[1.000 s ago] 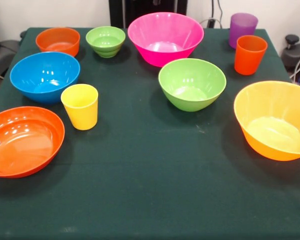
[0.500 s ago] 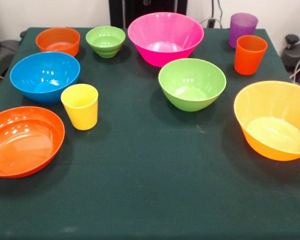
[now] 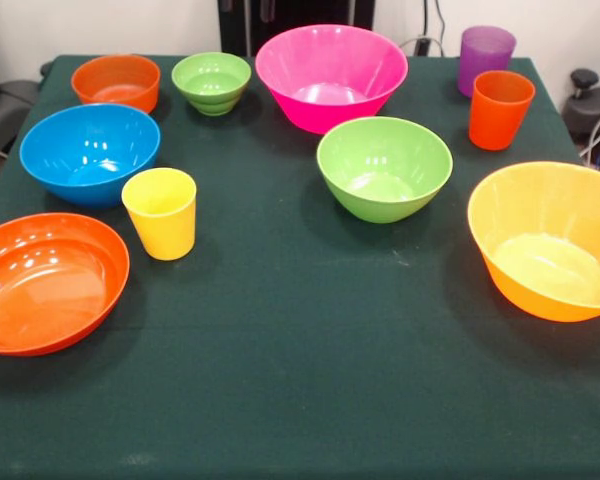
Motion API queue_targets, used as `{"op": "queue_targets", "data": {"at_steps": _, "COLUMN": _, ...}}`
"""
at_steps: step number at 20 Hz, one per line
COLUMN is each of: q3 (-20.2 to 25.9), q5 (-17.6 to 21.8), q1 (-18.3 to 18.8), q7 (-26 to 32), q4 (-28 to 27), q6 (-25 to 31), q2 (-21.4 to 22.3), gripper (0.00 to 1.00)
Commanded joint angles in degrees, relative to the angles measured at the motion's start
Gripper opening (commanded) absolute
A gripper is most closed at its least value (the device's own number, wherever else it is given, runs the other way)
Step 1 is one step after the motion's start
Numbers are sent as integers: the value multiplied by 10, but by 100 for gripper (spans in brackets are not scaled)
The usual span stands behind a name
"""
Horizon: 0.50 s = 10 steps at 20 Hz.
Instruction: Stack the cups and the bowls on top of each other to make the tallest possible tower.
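Glossy plastic bowls point(image 3: 384, 168) and tumbler cups point(image 3: 161, 212) all separate on green-clothed table point(image 3: 310, 360), unstacked; claw unseen, state untellable.

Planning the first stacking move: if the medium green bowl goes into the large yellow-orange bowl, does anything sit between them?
Nothing visible does. Only bare green tablecloth separates the medium green bowl from the large yellow-orange bowl; the orange cup stands behind that line.

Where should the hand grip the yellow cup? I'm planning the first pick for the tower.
Probably at the rim, coming straight down from above. The yellow cup stands upright with its mouth open upward, so one finger could go inside and one outside its wall. The blue bowl sits close behind it and the shallow orange bowl close beside it, crowding a sideways approach.
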State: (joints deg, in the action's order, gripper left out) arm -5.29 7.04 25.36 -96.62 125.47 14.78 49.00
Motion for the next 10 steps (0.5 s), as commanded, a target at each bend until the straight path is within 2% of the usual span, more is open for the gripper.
{"op": "queue_targets", "data": {"at_steps": 1, "q3": 60, "q5": 50, "q1": 12, "q7": 11, "q4": -56, "q6": 34, "q2": -66, "gripper": 100}}
{"op": "queue_targets", "data": {"at_steps": 4, "q3": 56, "q5": 57, "q1": 9, "q7": 13, "q4": -76, "q6": 52, "q2": -71, "gripper": 100}}
{"op": "queue_targets", "data": {"at_steps": 10, "q3": 61, "q5": 66, "q1": 16, "q7": 18, "q4": -122, "q6": 75, "q2": -111, "gripper": 100}}
